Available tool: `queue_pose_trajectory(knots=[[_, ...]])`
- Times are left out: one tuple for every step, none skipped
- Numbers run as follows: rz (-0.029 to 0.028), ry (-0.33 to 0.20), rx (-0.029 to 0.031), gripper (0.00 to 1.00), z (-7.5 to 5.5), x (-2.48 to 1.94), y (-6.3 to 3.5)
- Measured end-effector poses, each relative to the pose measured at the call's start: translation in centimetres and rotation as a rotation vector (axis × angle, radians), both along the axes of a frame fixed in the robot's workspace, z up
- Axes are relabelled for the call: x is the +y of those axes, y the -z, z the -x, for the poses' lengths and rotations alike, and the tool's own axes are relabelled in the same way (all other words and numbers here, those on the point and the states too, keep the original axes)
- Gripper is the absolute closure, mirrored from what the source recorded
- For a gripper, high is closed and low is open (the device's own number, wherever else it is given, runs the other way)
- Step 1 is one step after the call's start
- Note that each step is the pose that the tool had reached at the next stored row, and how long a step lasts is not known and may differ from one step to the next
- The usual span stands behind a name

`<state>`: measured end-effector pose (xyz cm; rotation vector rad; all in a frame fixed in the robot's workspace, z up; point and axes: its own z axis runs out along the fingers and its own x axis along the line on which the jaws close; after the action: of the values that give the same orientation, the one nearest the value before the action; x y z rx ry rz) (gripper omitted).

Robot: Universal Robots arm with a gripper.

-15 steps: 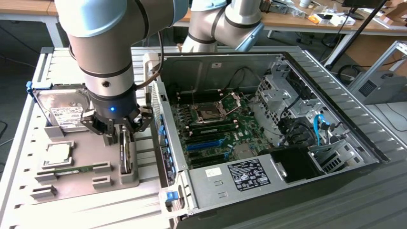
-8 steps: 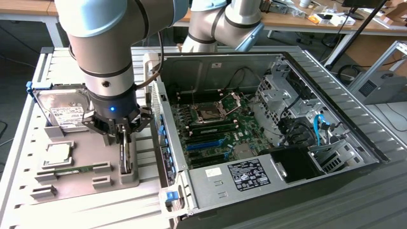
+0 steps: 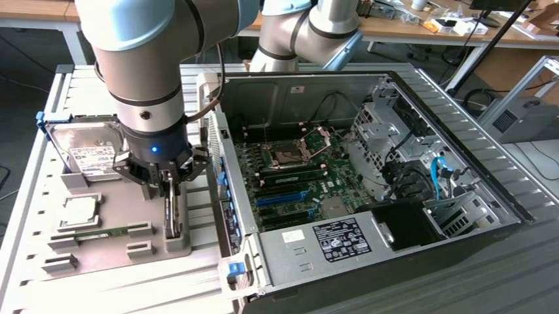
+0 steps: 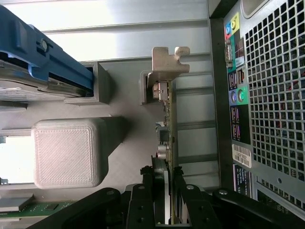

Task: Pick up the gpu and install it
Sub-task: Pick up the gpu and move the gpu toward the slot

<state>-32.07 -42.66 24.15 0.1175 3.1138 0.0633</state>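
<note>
The gpu (image 4: pixel 167 119) has a brownish-green board edge and a pale silver end bracket (image 4: pixel 169 59). The claw (image 4: pixel 164 179) is black. The holder tray (image 3: pixel 114 229) is plain grey. The hard drive (image 3: pixel 88 154) is silver with a white label, and its clip (image 4: pixel 43 55) is blue. The case's rear panel (image 4: pixel 271 95) is a silver-grey, square-holed grid. The motherboard (image 3: pixel 297 167) is green with blue slots (image 3: pixel 281 196). The surface (image 3: pixel 35 281) is ribbed silver-white.

The arm (image 3: pixel 140 72) reaches down over a grey holder tray (image 3: pixel 109 196) on the counter (image 3: pixel 131 288). Its jaws are closed on the top edge of the gpu (image 3: pixel 174 219), which stands on edge in a slot. A hard drive (image 3: pixel 88 154) and a processor chip (image 3: pixel 78 212) sit nearby (toward the exterior view's left). An open computer case (image 3: pixel 349 235) stands just beside the tray.
</note>
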Motion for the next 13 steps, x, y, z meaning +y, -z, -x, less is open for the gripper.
queue_pose_trajectory(knots=[[0.0, 0.0, 0.0001, 0.73, 0.0, 0.0, 0.0], [0.0, 0.0, 0.0001, 0.73, 0.0, 0.0, 0.0], [0.0, 0.0, 0.0001, 0.73, 0.0, 0.0, 0.0], [0.0, 0.0, 0.0, 0.73, 0.0, 0.0, 0.0], [0.0, 0.0, 0.0001, 0.73, 0.0, 0.0, 0.0], [0.0, 0.0, 0.0, 0.73, 0.0, 0.0, 0.0], [0.0, 0.0, 0.0, 0.73, 0.0, 0.0, 0.0], [0.0, 0.0, -0.0001, 0.73, 0.0, 0.0, 0.0], [-0.0001, 0.0, -0.0002, 0.73, 0.0, 0.0, -0.01], [-0.0002, 0.0, -0.0003, 0.73, 0.0, 0.0, -0.02], [-0.0001, 0.0, -0.0002, 0.73, 0.0, 0.0, -0.06], [0.0001, 0.0, 0.0001, 0.73, 0.0, 0.0, -0.12], [0.0001, 0.0, 0.0, 0.73, 0.0, 0.0, -0.16]])
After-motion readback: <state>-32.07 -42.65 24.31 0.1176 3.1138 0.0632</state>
